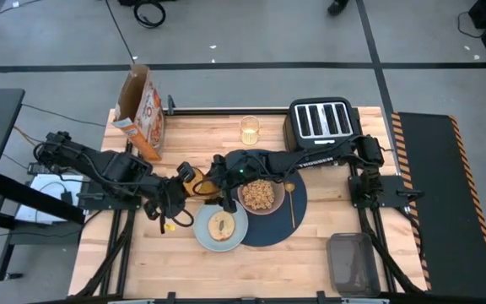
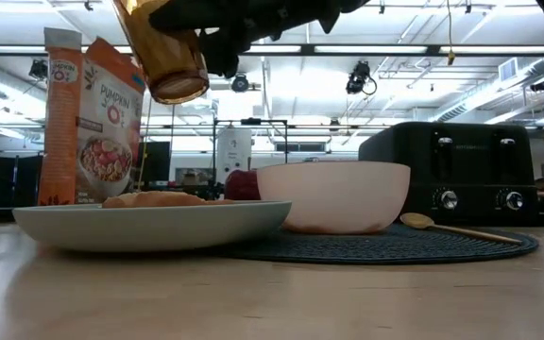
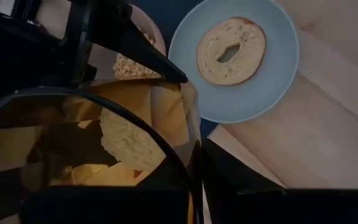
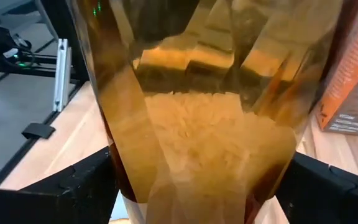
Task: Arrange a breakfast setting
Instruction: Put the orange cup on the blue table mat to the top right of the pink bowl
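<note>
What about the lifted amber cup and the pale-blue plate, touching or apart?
Apart. Low view: the amber cup, in the right gripper, hangs high above the pale-blue plate, open room showing between them.

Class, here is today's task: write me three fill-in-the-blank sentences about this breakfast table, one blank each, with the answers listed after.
1. The round toasted bread lies on the pale-blue ___.
2. The thin gold spoon lies on the dark-blue placemat, beside the pale-pink ___.
3. The right gripper holds the amber ___ off the table, with the left gripper close by.

Missing words: plate; bowl; cup.
</note>
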Controlling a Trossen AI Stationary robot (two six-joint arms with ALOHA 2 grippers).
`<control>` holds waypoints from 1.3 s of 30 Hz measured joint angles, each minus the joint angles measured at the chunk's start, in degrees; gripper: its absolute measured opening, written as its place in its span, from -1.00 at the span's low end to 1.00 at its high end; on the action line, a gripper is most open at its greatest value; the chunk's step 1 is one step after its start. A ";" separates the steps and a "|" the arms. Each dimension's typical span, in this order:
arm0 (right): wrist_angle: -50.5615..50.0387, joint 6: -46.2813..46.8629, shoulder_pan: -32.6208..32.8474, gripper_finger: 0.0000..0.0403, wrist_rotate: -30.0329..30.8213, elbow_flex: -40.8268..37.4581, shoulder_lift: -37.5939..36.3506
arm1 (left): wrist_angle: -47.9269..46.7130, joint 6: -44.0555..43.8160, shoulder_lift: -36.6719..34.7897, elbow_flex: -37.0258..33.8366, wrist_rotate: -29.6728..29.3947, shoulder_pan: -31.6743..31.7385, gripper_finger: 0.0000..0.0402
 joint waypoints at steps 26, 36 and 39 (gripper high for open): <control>2.08 -2.33 -0.07 0.68 2.40 -0.04 0.11 | 3.16 -3.22 1.33 0.22 -0.64 0.26 -0.65; 4.28 -2.50 -0.07 0.68 5.32 0.00 0.11 | 3.64 -13.85 -0.46 0.19 -1.78 0.20 -0.41; 3.98 -2.69 -0.07 0.68 8.11 0.00 0.11 | 3.38 -17.62 -3.22 0.20 -1.94 0.20 -0.27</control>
